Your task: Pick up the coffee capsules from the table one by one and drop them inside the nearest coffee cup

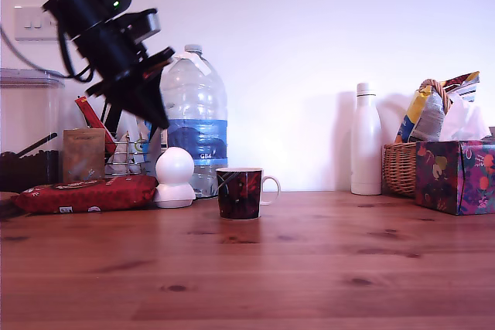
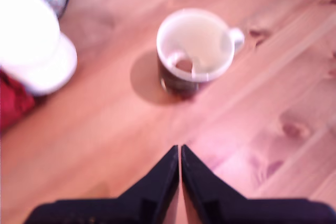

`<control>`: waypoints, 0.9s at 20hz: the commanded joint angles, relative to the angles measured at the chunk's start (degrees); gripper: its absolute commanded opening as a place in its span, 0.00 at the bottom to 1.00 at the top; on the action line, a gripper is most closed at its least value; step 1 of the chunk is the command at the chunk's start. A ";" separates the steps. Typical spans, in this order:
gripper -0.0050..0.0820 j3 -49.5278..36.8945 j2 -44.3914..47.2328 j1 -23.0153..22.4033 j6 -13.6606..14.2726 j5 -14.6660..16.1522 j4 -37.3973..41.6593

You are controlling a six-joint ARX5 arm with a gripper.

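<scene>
From the exterior view, the gripper hangs in the air at ten o'clock of the coffee cup on the table. In the wrist view, its fingertips are pressed together on nothing, and a coffee capsule lies inside the cup.

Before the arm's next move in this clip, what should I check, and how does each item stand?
1. Jaws of the black gripper closed and empty: ok, nothing shows between them.
2. Small brown capsule inside the dark floral mug: ok, the wrist view shows a brown object in it, blurred.
3. Mug upright on the reddish-brown wooden table: ok.
4. Gripper clear of the mug: ok, raised above and to the exterior view's left.
5. More capsules left on the table: cannot tell; none shows in either view.
6. White dome-shaped gadget apart from the mug: ok.
</scene>
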 commanded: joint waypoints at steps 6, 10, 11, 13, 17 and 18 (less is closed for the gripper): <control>0.04 -26.51 -17.68 4.66 -5.05 -0.24 18.27; 0.04 -39.87 -29.83 7.08 -6.84 -2.58 27.30; 0.04 -43.10 -33.05 7.54 -7.13 -3.69 29.40; 0.04 -49.75 -39.78 8.48 -8.68 -4.81 33.81; 0.04 -61.07 -53.42 9.86 -11.87 -6.34 37.90; 0.04 -63.14 -56.76 9.86 -12.37 -6.86 37.77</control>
